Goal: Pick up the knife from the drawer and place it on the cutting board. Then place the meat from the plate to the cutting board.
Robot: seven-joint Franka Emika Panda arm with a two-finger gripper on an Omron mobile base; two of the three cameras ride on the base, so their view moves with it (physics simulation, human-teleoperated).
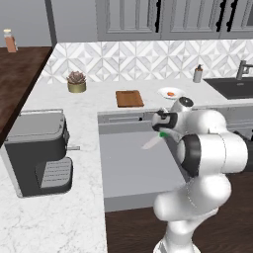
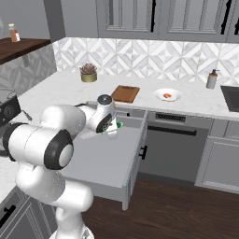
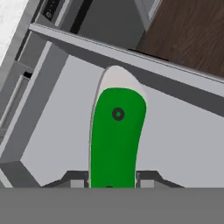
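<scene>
Green-handled knife (image 3: 116, 140) pinched by gripper (image 3: 111, 180), raised above drawer (image 1: 133, 168) for carry. Board (image 1: 129, 98) at 12 o'clock; meat (image 1: 170, 94) waits on plate (image 1: 163, 91).

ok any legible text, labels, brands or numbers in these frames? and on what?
None readable in any view.
Bottle on the dark wooden counter: a pale label band, too small and blurred to read.
Coffee machine: no lettering visible.
Soap dispenser: no marking visible.
Knife in the gripper: green handle carries a dark round rivet, no text.
</scene>
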